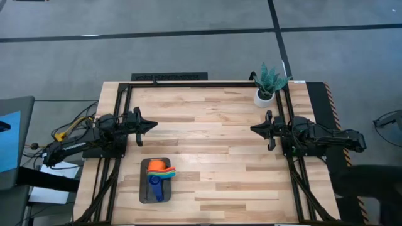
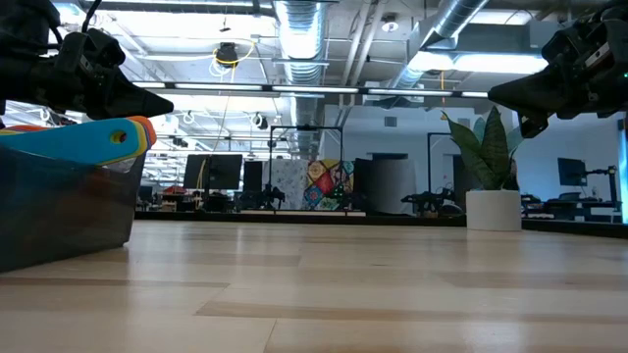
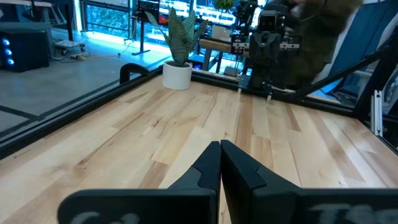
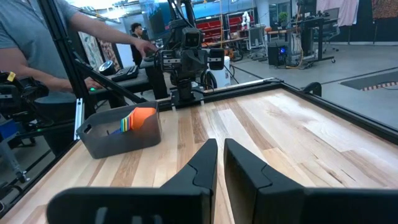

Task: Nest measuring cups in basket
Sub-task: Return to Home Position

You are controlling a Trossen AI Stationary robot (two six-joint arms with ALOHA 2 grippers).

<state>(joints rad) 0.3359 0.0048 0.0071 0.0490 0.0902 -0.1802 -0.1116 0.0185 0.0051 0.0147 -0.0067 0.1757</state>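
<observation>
The dark grey basket (image 1: 146, 188) stands near the table's front left. The measuring cups (image 1: 161, 174) lie stacked inside it, with an orange one uppermost and a blue handle (image 1: 155, 188) pointing to the near edge. In the low view their handles (image 2: 108, 137) stick out over the basket's rim (image 2: 59, 157). My left gripper (image 1: 152, 126) hovers level at the table's left, behind the basket, shut and empty (image 3: 220, 146). My right gripper (image 1: 254, 129) hovers level at the table's right and holds nothing, with only a thin slit between its fingers (image 4: 221, 144).
A white pot with a green plant (image 1: 264, 95) stands at the far right corner. A black frame (image 1: 188, 83) runs round the table. A person (image 4: 31, 43) stands beyond the table's left side. Bare wood (image 1: 207, 144) lies between the two grippers.
</observation>
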